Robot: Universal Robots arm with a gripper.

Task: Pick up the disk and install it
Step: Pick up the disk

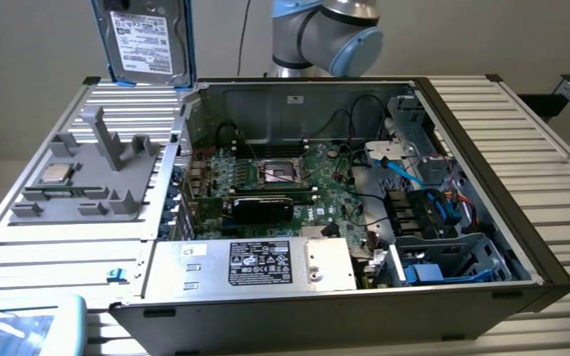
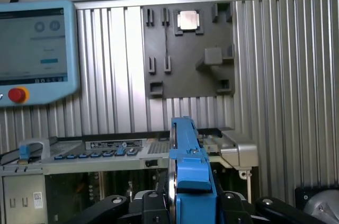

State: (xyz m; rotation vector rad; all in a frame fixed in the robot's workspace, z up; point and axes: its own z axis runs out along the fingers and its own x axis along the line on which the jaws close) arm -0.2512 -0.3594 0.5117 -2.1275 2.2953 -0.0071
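The disk point(image 1: 146, 41), a silver-grey drive with a white label in a blue carrier, hangs upright in the air above the far left corner of the open computer case point(image 1: 181, 130) in the exterior view. In the wrist view the disk point(image 2: 188, 171) is seen edge-on, its blue carrier standing up between the black fingers point(image 2: 151, 205). My gripper point(image 2: 192, 205) is shut on the disk, one finger on each flat side. Beyond it lie the top edge of the case and the grey fixture.
A grey fixture point(image 1: 87, 174) on the ribbed table point(image 1: 522, 141) holds a small silver processor chip point(image 1: 57, 173). A drive cage point(image 1: 453, 256) with a blue-framed unit point(image 1: 429, 272) sits at the case's near right. A teach pendant point(image 1: 18, 326) lies at the near left. The arm's base point(image 1: 325, 33) stands behind the case.
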